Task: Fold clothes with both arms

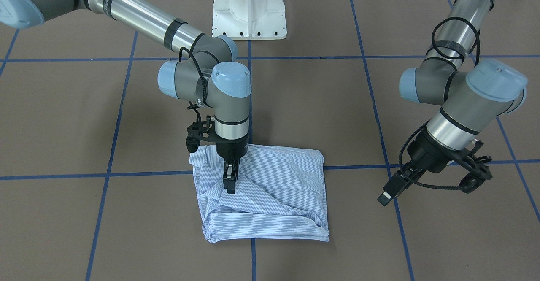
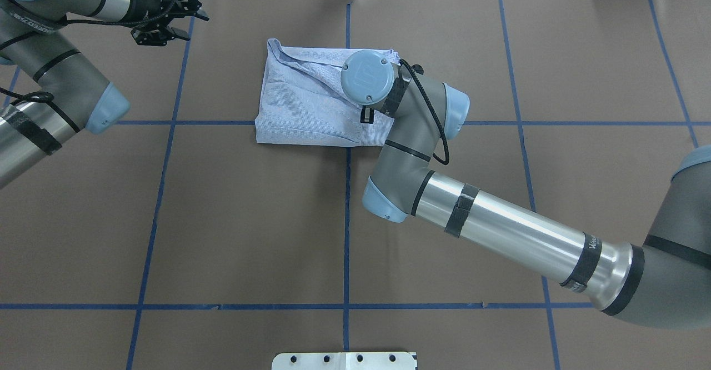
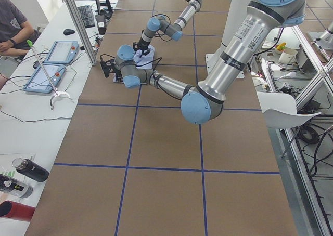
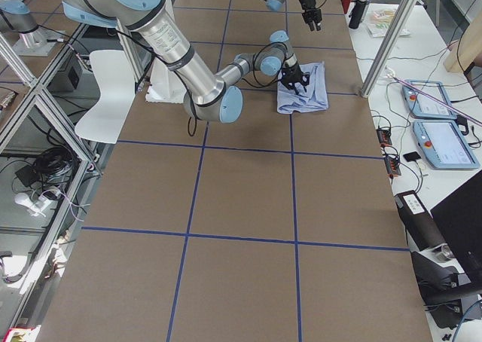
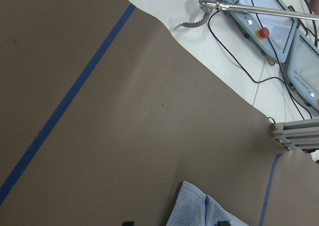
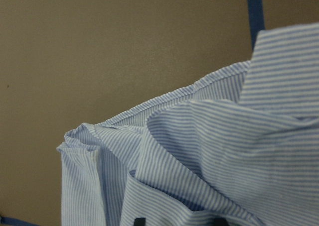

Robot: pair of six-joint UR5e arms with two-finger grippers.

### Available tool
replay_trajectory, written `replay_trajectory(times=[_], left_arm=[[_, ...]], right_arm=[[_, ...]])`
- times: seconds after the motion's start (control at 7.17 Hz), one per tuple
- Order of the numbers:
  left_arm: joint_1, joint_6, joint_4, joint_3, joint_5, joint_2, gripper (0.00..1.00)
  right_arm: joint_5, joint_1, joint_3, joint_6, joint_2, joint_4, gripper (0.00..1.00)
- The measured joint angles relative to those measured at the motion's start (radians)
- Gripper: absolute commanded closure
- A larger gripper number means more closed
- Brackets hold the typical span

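The shirt fills the lower right of the right wrist view, all soft folds. It lies folded, nearly square, on the bench, low in the middle of the front view. The right claw points down at a slant on it, tips a little apart with cloth between; I cannot tell if it pinches. The left claw hangs spread and empty, off at the right.
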Motion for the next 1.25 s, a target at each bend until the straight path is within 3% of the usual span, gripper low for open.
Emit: replay_trajectory(times=[0.42, 0.56, 0.84, 1.25], left_arm=[[-0.001, -0.001, 0.000, 0.000, 0.000, 0.000, 0.36], [-0.001, -0.001, 0.000, 0.000, 0.000, 0.000, 0.35], [0.000, -0.001, 0.000, 0.000, 0.000, 0.000, 0.35], [0.001, -0.001, 0.000, 0.001, 0.001, 0.000, 0.35]], right_arm=[[0.001, 0.003, 0.001, -0.023, 0.016, -0.002, 1.00], [0.001, 0.014, -0.003, -0.033, 0.020, -0.002, 0.51], [0.003, 0.027, -0.007, -0.043, 0.021, 0.001, 0.02], [0.010, 0.028, -0.008, -0.040, 0.019, 0.006, 0.02]])
